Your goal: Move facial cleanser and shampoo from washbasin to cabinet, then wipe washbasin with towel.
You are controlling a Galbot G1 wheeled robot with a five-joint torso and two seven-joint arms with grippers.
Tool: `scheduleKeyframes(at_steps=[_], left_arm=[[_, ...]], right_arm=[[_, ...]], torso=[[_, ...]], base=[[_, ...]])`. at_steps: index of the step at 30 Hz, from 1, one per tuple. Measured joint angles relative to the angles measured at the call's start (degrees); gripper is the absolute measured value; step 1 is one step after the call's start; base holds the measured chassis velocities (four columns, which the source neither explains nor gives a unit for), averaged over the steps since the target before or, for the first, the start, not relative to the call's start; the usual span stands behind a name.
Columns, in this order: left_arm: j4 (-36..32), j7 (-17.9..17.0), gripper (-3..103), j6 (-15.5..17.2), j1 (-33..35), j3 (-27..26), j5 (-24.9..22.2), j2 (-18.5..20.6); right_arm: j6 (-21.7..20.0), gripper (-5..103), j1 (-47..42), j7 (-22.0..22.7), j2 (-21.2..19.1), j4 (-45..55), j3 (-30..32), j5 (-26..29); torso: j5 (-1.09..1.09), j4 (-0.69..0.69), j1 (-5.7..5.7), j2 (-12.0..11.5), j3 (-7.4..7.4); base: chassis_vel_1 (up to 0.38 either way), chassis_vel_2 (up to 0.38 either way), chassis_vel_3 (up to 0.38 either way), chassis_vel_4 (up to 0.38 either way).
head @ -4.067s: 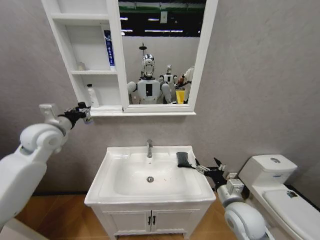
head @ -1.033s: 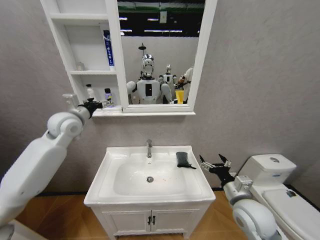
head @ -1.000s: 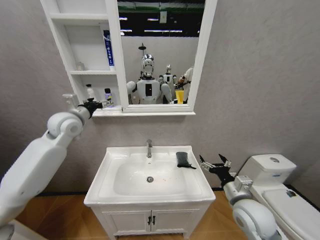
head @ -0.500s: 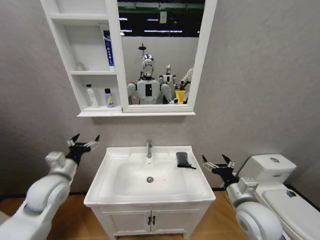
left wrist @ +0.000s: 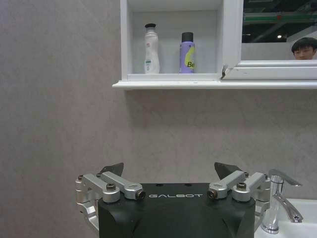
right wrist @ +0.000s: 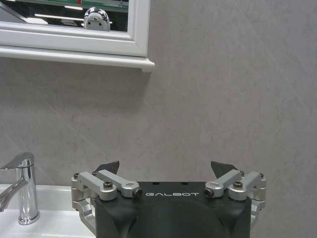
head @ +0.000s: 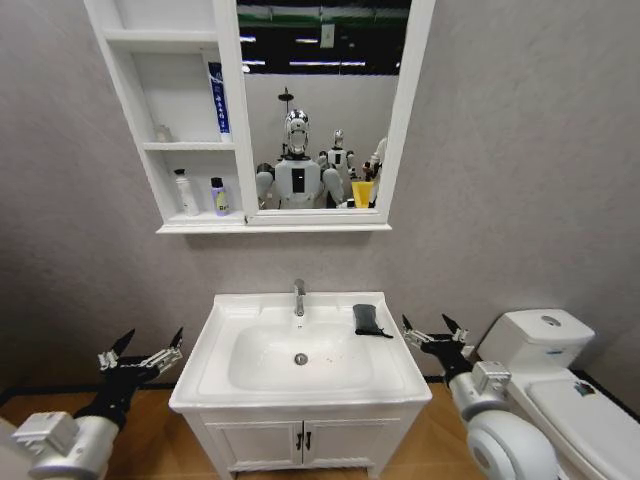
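Two bottles shelved in cabinet (head: 130, 120); towel (head: 367, 319) untouched on washbasin (head: 300, 392).
Left gripper (head: 141, 352) and right gripper (head: 434, 334) are held apart, empty; towel could be nudged into bowl.

— What's behind your workspace?
— You face a grey wall (head: 520, 150), faintly mottled, running the full width. A white-framed mirror (head: 320, 100) hangs on it and reflects strip lights on a dark ceiling.

— And lower down?
— You have a white vanity (head: 300, 440) with two doors and black handles. A white toilet (head: 560, 380) stands to your right, close by. The floor (head: 160, 440) is warm brown wood.

— Light?
— Even and soft; you see no hard shadows on the wall.
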Motion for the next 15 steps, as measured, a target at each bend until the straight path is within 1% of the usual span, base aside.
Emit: scheduleKeyframes(at_steps=[1,2,4,5,6,15], left_arm=[[0.0,0.0,100,0.0,0.0,0.0,0.0,0.0],[0.0,-1.0,100,1.0,-0.5,1.3,1.0,-0.1],[0.1,-1.9,100,2.8,-1.0,2.7,2.1,-0.1],[0.1,-1.9,100,2.8,-1.0,2.7,2.1,-0.1],[0.1,-2.3,100,3.5,-1.2,3.3,2.4,0.0],[0.4,-2.5,100,3.9,-1.5,3.6,2.5,0.2]], right_arm=[[0.0,100,0.0,0.0,0.0,0.0,0.0,0.0],[0.0,100,0.0,0.0,-0.2,0.0,0.1,0.1],[0.0,100,-0.2,0.0,-0.5,0.2,0.6,0.5],[0.0,100,-0.2,0.0,-0.5,0.2,0.6,0.5],[0.0,100,-0.4,0.2,-0.5,0.3,0.9,0.8],[0.3,100,-0.8,0.6,1.2,0.6,1.1,1.2]], torso=[[0.00,0.00,0.00,0.0,0.00],[-0.01,0.00,0.01,0.0,0.00],[0.00,0.00,0.01,0.0,0.00],[0.00,0.00,0.01,0.0,0.00],[0.00,0.00,0.01,0.0,0.00],[0.00,0.01,0.00,0.0,0.00]], base=[[0.000,0.000,0.000,0.000],[0.000,0.000,0.000,0.000],[0.000,0.000,0.000,0.000],[0.000,0.000,0.000,0.000],[0.000,0.000,0.000,0.000],[0.000,0.000,0.000,0.000]])
